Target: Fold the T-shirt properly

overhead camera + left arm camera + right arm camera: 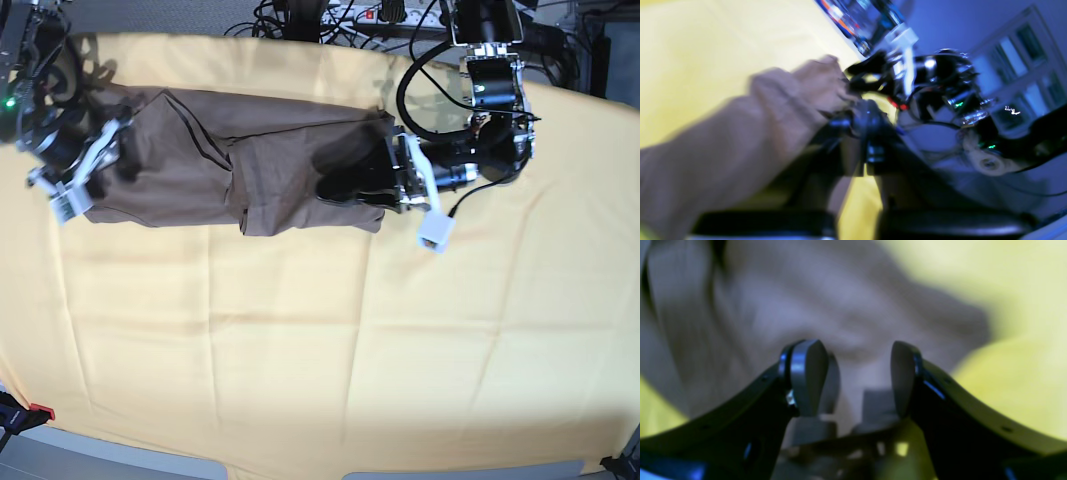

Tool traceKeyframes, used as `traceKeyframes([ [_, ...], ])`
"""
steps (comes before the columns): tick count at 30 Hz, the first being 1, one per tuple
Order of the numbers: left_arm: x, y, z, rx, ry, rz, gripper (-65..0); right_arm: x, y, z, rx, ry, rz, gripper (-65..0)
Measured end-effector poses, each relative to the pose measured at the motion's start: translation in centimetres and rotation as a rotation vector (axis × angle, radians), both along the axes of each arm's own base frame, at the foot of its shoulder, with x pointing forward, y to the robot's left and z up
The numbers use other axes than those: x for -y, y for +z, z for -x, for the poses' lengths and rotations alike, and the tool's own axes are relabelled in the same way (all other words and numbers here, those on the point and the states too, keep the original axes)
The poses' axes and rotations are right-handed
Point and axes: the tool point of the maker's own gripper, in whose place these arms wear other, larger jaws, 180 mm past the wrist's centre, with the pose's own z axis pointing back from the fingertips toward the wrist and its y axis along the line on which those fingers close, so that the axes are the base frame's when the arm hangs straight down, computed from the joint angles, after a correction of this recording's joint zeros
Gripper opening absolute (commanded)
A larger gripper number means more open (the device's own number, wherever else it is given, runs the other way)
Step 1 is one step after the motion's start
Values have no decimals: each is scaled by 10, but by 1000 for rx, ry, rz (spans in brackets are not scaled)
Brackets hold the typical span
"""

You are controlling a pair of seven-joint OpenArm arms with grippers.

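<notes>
we see a pale yellow cloth (300, 350) covering the whole table, creased in soft folds. black cables (290, 20) and a power strip (365, 12) lie beyond its far edge. in the left wrist view, a blurred bluish wall (957, 23) holds a paned window (1020, 70).

Base view high overhead, facing down on the whole yellow cloth (300, 340), both wrist views close and blurred, sharing the T-shirt (250, 160) with it.

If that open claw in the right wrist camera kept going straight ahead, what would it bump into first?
Most likely the T-shirt: its blurred grey-brown fabric fills the view directly beyond the open right gripper. How far off is unclear.
</notes>
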Motion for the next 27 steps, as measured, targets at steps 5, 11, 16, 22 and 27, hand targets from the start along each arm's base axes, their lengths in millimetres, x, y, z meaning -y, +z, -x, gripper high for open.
traceKeyframes([
  [5, -62, 1, -19, 22, 174, -59, -650, 64, 16, 9, 21, -243, 28, -196],
  [11, -127, 5, -27, 45, 296, -172, -650, 87, -29, 35, -111, -375, -150, -181],
  [16, -151, 2, -21, 36, 294, -260, -650, 54, -53, 50, -193, -316, -431, -181],
  [22, -159, 2, -20, 35, 292, -295, -650, 32, -64, 52, -205, -266, -584, -181],
  [27, -159, 1, -19, 33, 291, -294, -650, -9, -62, 62, -284, -121, -691, -183],
])
